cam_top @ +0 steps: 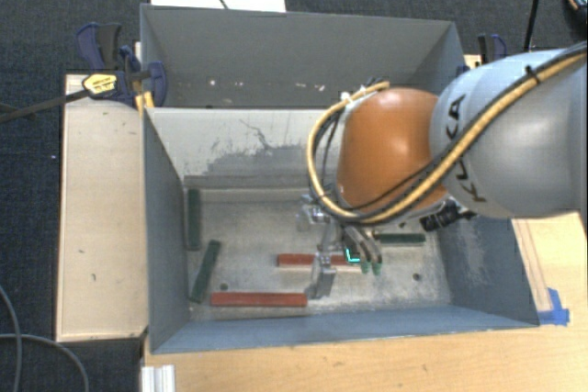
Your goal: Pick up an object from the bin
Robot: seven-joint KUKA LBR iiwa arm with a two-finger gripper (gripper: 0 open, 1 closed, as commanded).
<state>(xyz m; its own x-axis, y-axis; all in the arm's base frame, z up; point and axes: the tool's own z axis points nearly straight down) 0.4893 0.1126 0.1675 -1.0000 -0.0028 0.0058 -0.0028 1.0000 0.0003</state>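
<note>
Camera view showed the pincer point(323, 278) low at the short red bar's point(294, 261) right end; whether it was open or closed, I couldn't tell. Centring over that bar, clear of the long red bar point(259, 298) just below it, looked wise.

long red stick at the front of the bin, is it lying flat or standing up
Lying flat: the long red stick rests lengthwise on the bin floor along the front wall, its right end near the tool.

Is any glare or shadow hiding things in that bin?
Camera view: a soft sheen on the round orange wrist cover, no harsh glare on the grey metal bin's floor; the arm shades the floor's right side by the gripper, while the long red-brown bar lies plainly lit.
</note>
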